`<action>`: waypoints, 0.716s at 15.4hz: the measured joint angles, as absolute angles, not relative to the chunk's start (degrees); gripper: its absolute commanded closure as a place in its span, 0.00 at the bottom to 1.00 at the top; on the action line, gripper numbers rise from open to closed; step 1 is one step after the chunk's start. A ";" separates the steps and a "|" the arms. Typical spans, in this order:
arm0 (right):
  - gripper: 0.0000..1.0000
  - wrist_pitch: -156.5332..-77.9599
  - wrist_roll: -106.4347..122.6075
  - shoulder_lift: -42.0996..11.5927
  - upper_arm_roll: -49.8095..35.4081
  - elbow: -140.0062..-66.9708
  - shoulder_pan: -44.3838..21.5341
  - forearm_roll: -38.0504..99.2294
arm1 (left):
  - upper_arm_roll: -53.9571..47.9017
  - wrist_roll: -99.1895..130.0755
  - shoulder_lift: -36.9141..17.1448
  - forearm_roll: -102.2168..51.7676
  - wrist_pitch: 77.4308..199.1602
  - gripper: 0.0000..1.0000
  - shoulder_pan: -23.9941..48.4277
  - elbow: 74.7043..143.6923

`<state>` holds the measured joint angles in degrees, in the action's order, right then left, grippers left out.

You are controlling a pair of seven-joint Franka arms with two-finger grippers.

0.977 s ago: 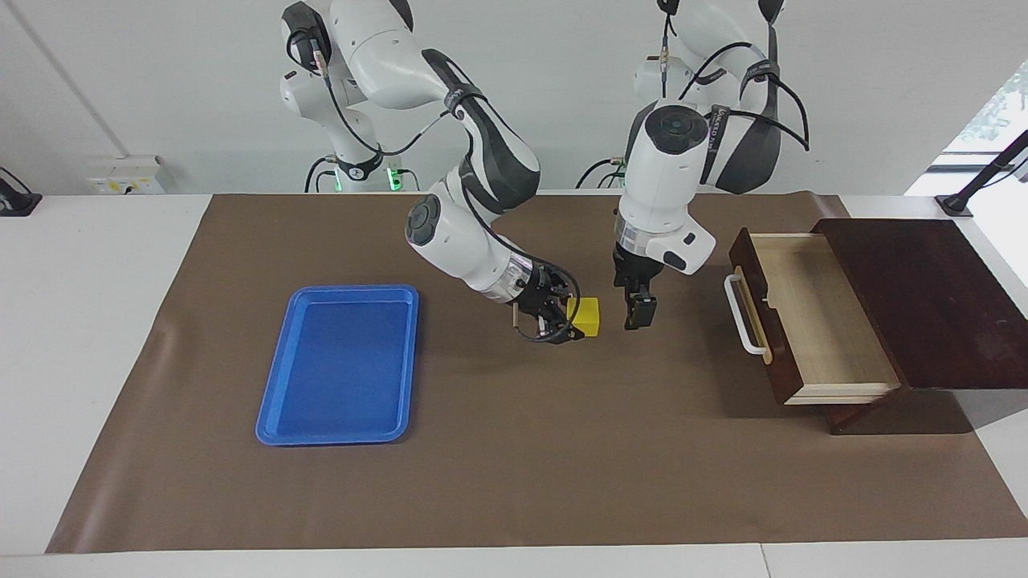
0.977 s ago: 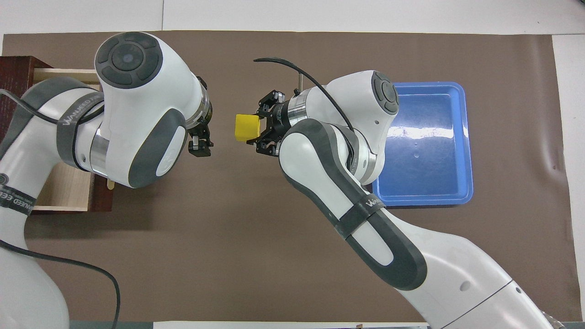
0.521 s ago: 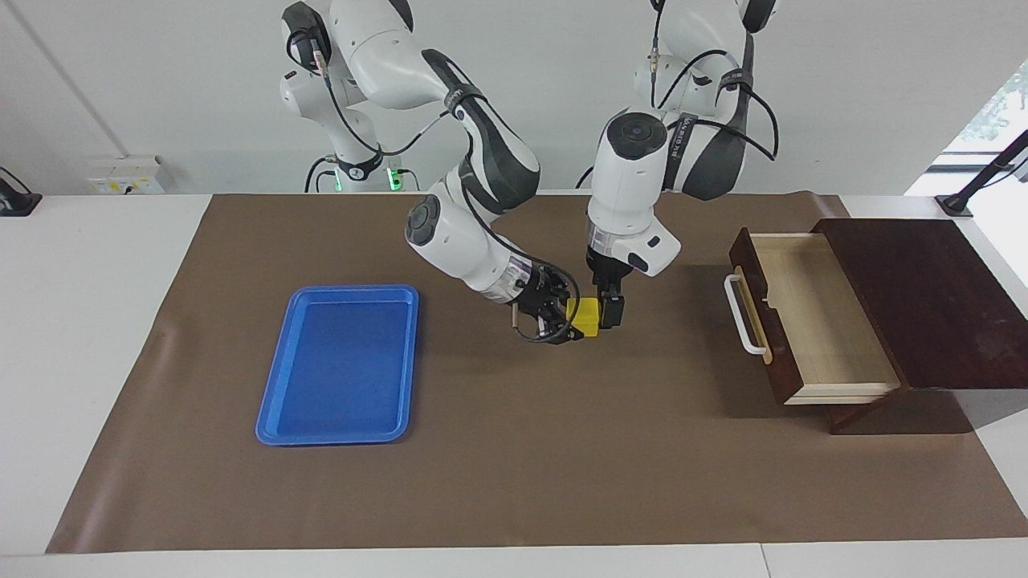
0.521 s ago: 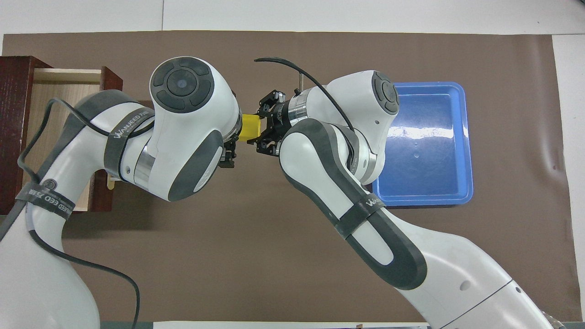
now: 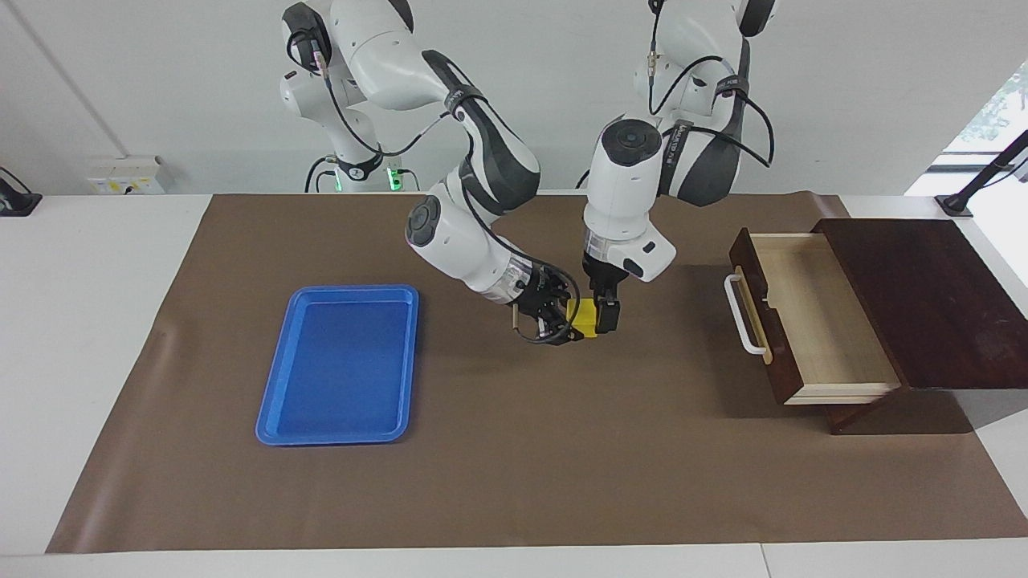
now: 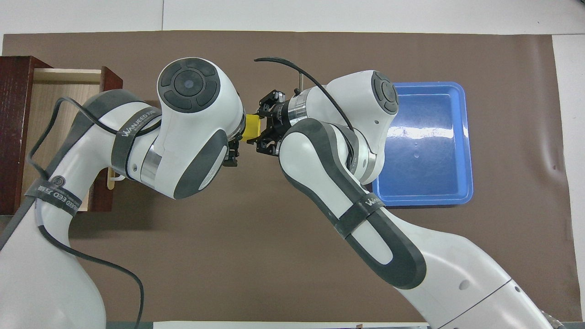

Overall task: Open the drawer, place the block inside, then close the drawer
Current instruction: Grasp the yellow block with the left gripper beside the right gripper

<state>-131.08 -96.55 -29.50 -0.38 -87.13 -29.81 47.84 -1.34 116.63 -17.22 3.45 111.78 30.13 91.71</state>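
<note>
You have both grippers meeting at the yellow block (image 5: 584, 315), which is held up over the middle of the brown mat (image 5: 514, 482), between the blue tray (image 5: 341, 363) and the open drawer (image 5: 811, 317). Your right gripper (image 5: 564, 323) comes in sideways from the tray's end, and its fingers are clamped on the block, one on each flank, as the overhead view shows. Your left gripper (image 5: 604, 315) points straight down at the block's drawer-facing end, with a dark finger (image 5: 608, 315) against or just beside that face; whether those fingers are apart or pressing on the block you cannot tell, since the left arm's wrist covers them from above (only a sliver of yellow shows there, between the two wrists).

The drawer stands pulled well out of its dark wooden box (image 5: 923, 297) at the left arm's end of the surface, its light wood interior exposed and its white bar handle (image 5: 742, 315) facing the block. The tray lies flat on the mat at the right arm's end, well apart from the grippers.
</note>
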 measured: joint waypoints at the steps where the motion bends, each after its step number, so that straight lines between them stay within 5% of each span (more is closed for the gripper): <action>1: 1.00 -131.08 -96.55 -29.50 -0.38 -87.11 -29.81 47.84 | -1.34 116.63 -17.26 3.45 111.78 0.00 30.21 91.71; 5: 1.00 -131.08 -96.55 -29.50 -0.38 -87.10 -29.81 47.84 | -1.40 116.70 -17.72 3.44 112.24 0.02 30.69 91.70; 6: 1.00 -131.08 -96.55 -29.50 -0.38 -87.09 -29.81 47.84 | -1.40 116.75 -18.02 3.44 112.51 0.10 30.85 91.67; 9: 1.00 -130.98 -96.55 -29.52 -0.41 -87.16 -29.84 47.84 | -1.27 116.82 -18.79 3.46 112.82 0.59 31.08 91.05; 10: 1.00 -130.84 -96.55 -29.53 -0.47 -87.20 -29.91 47.84 | -1.08 116.82 -18.94 3.47 112.91 0.91 31.08 90.65; 11: 1.00 -130.68 -96.55 -29.54 -0.51 -87.24 -30.01 47.84 | -0.88 116.82 -19.02 3.53 112.97 1.00 31.07 90.31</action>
<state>-130.68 -96.55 -29.54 -0.51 -87.24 -30.01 47.84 -0.88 116.82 -19.02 3.53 112.97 31.07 90.31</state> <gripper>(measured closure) 0.445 0.370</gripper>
